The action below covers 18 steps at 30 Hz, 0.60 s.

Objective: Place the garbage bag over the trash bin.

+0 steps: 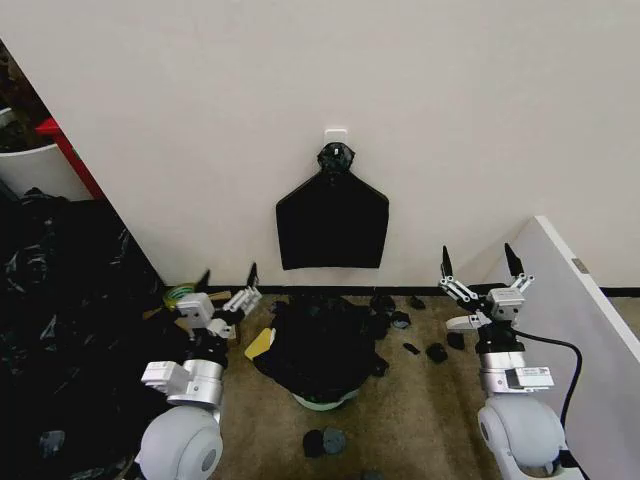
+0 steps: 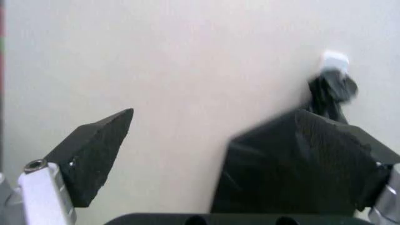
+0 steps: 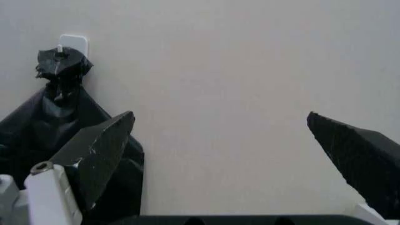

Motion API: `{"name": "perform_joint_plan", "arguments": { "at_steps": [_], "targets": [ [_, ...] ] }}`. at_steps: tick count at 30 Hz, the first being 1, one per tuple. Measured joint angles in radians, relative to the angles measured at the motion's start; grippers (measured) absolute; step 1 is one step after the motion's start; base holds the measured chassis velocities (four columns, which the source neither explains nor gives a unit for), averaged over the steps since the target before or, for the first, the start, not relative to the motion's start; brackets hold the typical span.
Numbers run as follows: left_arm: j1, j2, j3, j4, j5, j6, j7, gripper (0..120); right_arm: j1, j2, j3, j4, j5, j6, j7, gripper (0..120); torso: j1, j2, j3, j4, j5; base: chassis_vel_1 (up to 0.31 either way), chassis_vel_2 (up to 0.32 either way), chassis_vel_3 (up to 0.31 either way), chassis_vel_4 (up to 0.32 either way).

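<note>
Looking down, you see the garbage bag [image 1: 318, 348] draped over the trash bin [image 1: 322, 401] on the floor between your arms. Your left gripper [image 1: 228, 283] and right gripper [image 1: 478, 263] hover beside it, jaws spread wide, holding and touching nothing.

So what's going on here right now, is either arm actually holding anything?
No. The garbage bag is draped over the trash bin on the floor below the wall. The left gripper is open and empty beside the bag's left edge. The right gripper is open too, raised well off to the right. A flat black sheet hangs on the wall.
</note>
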Motion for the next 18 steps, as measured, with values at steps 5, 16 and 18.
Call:
{"name": "perform_joint_plan", "arguments": {
  "at_steps": [5,16,18],
  "targets": [
    [-0.001,-0.011,-0.014,-0.003,0.02,-0.015,-0.006,100,-0.019,-0.001,0.017,0.012,0.014,0.002,-0.005,100,0.0,0.0,0.0,-0.0004,-0.0002,0.0,0.0,0.0,0.0],
    [-0.004,-0.008,-0.052,-0.002,0.028,-0.021,-0.013,100,-0.039,-0.004,0.033,0.022,0.02,0.01,-0.014,100,0.0,0.0,0.0,-0.0004,-0.0003,0.0,0.0,0.0,0.0],
    [-0.002,-0.009,-0.055,-0.003,0.027,-0.022,-0.014,100,-0.039,-0.001,0.032,0.022,0.019,0.01,-0.014,100,0.0,0.0,0.0,-0.0005,-0.0002,0.0,0.0,0.0,0.0]
  ]
}}
